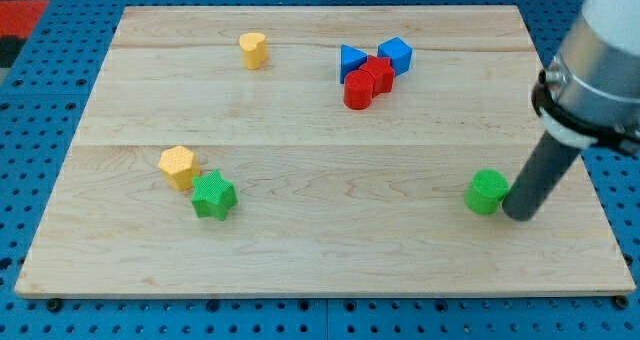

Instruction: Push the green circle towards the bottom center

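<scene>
While the green circle sits near the desk's lower right, my tip touches its right side; no gripper shows, so its state cannot be told.

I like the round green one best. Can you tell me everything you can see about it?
The green circle is a short, round block, bright green all over, with a flat top; it looks like painted wood or plastic. It stands upright on the pale wooden board, near the view's right edge, in the lower half. My tip sits right beside it on the view's right, touching it or nearly so. No other block is near it.
</scene>
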Tool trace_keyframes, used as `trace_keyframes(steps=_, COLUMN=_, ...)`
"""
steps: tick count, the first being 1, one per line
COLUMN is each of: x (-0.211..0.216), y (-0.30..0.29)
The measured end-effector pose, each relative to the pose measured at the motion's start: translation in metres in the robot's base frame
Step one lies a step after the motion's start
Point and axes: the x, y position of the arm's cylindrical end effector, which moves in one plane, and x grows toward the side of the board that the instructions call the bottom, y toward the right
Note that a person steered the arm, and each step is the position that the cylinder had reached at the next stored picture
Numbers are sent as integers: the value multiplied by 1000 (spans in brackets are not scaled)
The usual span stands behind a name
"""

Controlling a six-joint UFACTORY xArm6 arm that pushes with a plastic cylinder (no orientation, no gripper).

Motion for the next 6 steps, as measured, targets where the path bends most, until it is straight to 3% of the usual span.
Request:
trace_keyframes(steps=1, x=-35, y=-84)
trace_keyframes(steps=3, x=-107, y=-198)
trace_keyframes(steps=4, x=-50, y=-164)
trace_keyframes(steps=5, x=-57, y=-147)
trace_keyframes(steps=6, x=-22, y=-104)
